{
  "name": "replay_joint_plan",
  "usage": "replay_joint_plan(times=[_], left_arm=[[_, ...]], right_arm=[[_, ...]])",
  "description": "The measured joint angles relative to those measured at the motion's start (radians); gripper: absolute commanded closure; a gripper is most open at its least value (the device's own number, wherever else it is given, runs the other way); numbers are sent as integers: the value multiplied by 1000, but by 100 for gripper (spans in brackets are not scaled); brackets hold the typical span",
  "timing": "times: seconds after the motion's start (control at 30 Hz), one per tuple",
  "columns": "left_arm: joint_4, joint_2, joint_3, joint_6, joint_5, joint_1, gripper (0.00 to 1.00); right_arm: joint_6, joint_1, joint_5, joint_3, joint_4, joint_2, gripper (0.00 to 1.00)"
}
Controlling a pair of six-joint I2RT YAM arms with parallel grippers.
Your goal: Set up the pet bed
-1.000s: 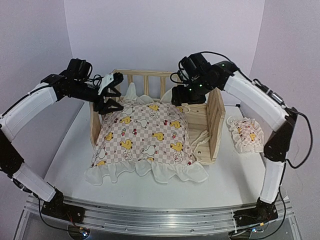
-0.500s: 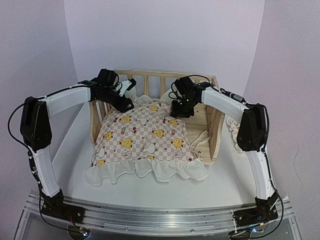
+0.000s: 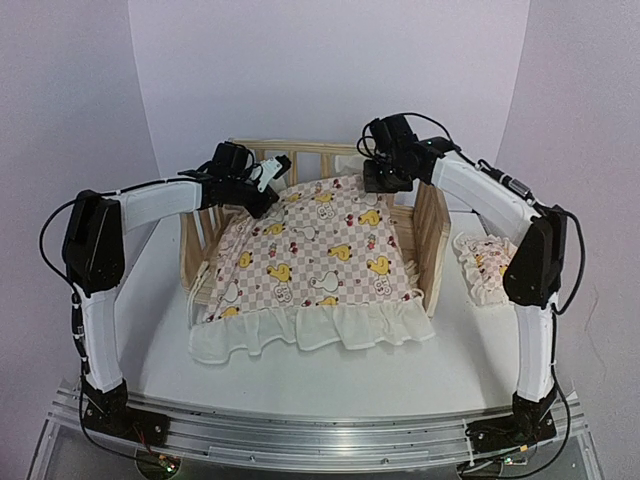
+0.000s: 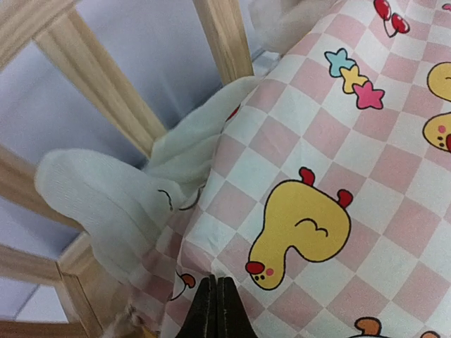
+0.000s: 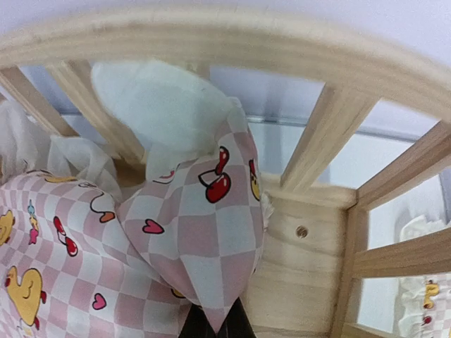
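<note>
The pet bed (image 3: 432, 230) is a light-wood frame with slatted rails, standing at the table's middle back. The pink-checkered duck cushion (image 3: 320, 250) lies tilted across it, its far edge raised toward the back rail and its frilled front edge hanging over the bed's open front. My left gripper (image 3: 258, 190) is shut on the cushion's far left corner; in the left wrist view the gripper (image 4: 216, 282) pinches the fabric (image 4: 317, 141) beside a slat (image 4: 106, 91). My right gripper (image 3: 385, 180) is shut on the far right corner; in its wrist view the gripper (image 5: 215, 320) is partly hidden by the pinched cloth (image 5: 197, 225) below the rail (image 5: 211, 35).
A small matching pillow (image 3: 490, 268) lies on the white table to the right of the bed, and shows through the slats (image 5: 423, 303) in the right wrist view. Lilac walls close in the back and sides. The arm bases stand on a metal rail (image 3: 320, 435) at the near edge.
Both grippers closed on the cushion's far corners and drew them toward the back rail. The cushion slid backward and to the right, now covering the bed's floor.
</note>
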Motion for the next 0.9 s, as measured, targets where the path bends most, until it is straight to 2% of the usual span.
replay_joint_plan(times=[0.17, 0.33, 0.37, 0.47, 0.6, 0.67, 0.8, 0.9], left_arm=[[108, 69, 122, 65, -45, -15, 100], [209, 109, 194, 139, -132, -9, 100], [227, 116, 204, 151, -148, -7, 100], [246, 126, 209, 179, -173, -4, 99], [269, 126, 189, 206, -187, 6, 61], [266, 124, 174, 213, -171, 16, 48], [209, 107, 157, 213, -101, 35, 34], [124, 64, 157, 214, -19, 38, 27]], right_arm=[[-43, 0, 89, 0, 50, -49, 100], [-36, -3, 71, -27, 74, -49, 100], [-32, -3, 59, -37, 80, -49, 97], [-19, -3, 16, -66, 93, -49, 81], [-13, -4, 0, -125, 91, -63, 56], [-15, -5, -6, -151, 85, -77, 48], [-29, -6, -34, -186, 78, -127, 41], [-37, -6, -63, -189, 79, -179, 39]])
